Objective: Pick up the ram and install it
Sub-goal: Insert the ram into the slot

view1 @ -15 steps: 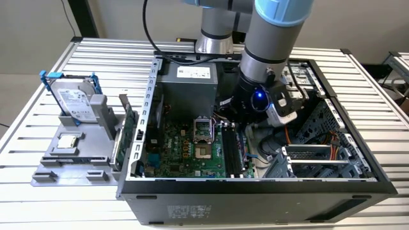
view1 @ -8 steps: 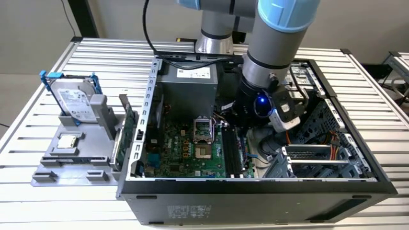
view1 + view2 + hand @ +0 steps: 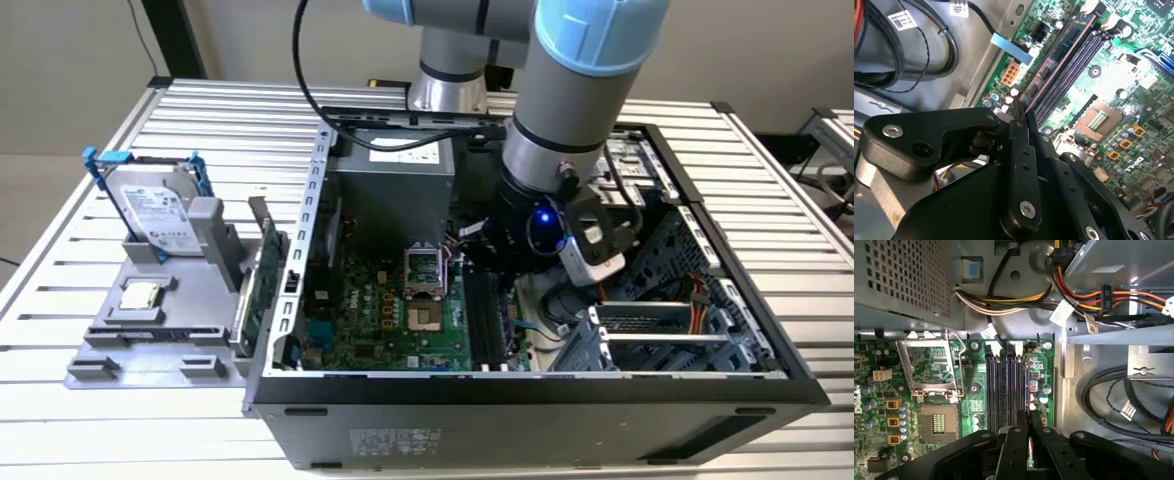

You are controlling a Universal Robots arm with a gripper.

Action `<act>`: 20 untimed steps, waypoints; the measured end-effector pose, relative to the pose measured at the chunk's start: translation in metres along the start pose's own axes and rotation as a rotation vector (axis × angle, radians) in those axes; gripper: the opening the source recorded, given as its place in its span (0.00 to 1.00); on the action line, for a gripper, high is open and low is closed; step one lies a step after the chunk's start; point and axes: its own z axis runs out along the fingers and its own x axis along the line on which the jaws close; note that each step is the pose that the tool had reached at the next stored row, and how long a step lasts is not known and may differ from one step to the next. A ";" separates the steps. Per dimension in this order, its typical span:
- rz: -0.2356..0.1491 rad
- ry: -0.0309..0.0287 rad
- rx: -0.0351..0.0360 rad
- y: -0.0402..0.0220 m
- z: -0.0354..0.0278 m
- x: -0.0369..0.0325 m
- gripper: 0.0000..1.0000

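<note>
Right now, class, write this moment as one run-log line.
gripper: shut on thin dark circuit-board ram stick | ram: edge-on over black motherboard slots | location: inside open grey computer case

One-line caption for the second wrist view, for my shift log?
Gripper shut on the ram, holding it edge-down along the black memory slots of the green motherboard.

Green motherboard (image 3: 1039,365); black claw (image 3: 1029,422); dark ram (image 3: 1061,62), coppery edge.
</note>
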 end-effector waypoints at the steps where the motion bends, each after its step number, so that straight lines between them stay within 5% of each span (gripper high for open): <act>1: 0.000 0.0001 0.0002 -0.0001 0.0001 0.0005 0.00; 20: 0.000 0.0001 0.0008 -0.0024 0.0056 0.0040 0.00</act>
